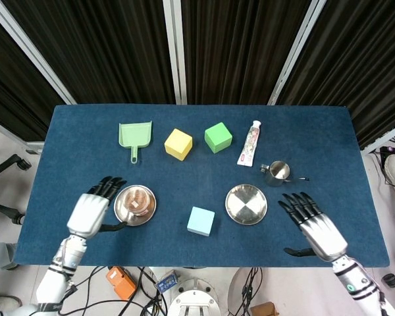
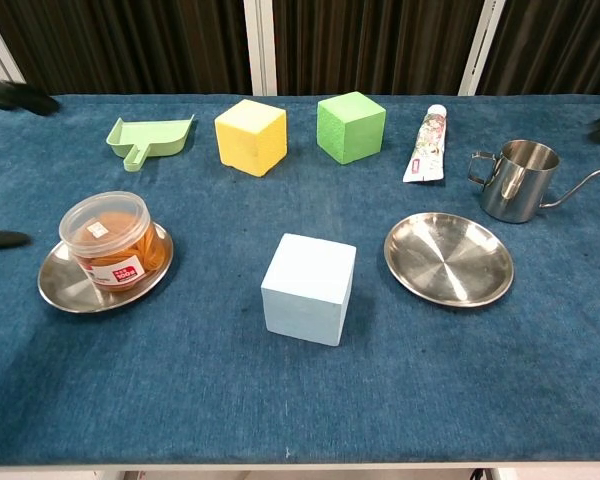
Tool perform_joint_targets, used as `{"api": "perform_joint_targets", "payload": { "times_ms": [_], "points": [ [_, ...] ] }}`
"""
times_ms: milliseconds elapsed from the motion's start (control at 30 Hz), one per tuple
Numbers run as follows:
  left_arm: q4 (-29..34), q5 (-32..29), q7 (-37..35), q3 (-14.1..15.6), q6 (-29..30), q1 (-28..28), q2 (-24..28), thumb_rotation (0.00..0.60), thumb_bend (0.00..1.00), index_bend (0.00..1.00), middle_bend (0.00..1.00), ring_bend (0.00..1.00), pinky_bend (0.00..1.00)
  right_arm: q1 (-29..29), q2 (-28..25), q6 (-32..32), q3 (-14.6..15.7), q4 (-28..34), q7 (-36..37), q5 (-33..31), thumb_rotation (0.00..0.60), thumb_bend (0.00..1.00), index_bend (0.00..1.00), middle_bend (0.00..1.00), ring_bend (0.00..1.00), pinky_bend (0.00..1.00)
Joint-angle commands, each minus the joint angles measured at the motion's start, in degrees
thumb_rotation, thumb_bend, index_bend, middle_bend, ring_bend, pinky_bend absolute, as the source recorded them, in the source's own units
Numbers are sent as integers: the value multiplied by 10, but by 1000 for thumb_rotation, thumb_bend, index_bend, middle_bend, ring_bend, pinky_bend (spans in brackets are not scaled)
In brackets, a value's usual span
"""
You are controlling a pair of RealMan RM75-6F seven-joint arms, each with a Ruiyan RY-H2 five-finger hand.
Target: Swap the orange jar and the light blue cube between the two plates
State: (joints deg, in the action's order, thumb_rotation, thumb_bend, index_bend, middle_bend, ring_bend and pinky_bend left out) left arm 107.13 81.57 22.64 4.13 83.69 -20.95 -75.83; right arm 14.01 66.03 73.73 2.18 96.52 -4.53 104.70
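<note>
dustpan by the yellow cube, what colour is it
Light green. The dustpan shows best in the chest view, left of the yellow cube.

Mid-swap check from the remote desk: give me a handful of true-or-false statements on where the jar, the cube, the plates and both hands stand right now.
1. The jar stands on the left plate. True.
2. The left hand grips the jar. False: it is beside the plate with fingers spread, holding nothing.
3. The blue cube sits on the right plate. False: it rests on the table between the two plates.
4. The right plate has nothing on it. True.
5. The right hand holds the kettle. False: it is open, off to the side of the right plate, and the kettle stands untouched behind that plate.
</note>
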Motion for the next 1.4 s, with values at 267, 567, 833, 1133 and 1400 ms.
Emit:
{"api": "perform_joint_targets", "payload": {
  "times_ms": [267,567,833,1133,1400],
  "points": [
    [-62,-5,-157,13,58,90,71,546,12,129,117,97,210,206,234,-294,-115,25,-223,-231,445,138,0,0,0,0],
    [-84,-4,-182,0,31,100,72,545,13,129,117,97,189,249,319,-289,-119,-27,-306,-340,446,138,0,0,0,0],
    [-89,1,-187,-10,16,105,70,549,13,130,117,96,189,267,332,-266,-124,-44,-301,-370,577,356,379,359,422,567],
    [-87,1,-185,-21,8,112,72,549,15,130,117,97,189,254,302,-194,-118,-27,-269,-319,600,490,759,685,773,914],
    [-97,13,-188,-29,17,123,73,549,18,129,117,97,189,208,204,-126,-100,-15,-230,-280,600,489,728,685,765,905]
  ]
}}
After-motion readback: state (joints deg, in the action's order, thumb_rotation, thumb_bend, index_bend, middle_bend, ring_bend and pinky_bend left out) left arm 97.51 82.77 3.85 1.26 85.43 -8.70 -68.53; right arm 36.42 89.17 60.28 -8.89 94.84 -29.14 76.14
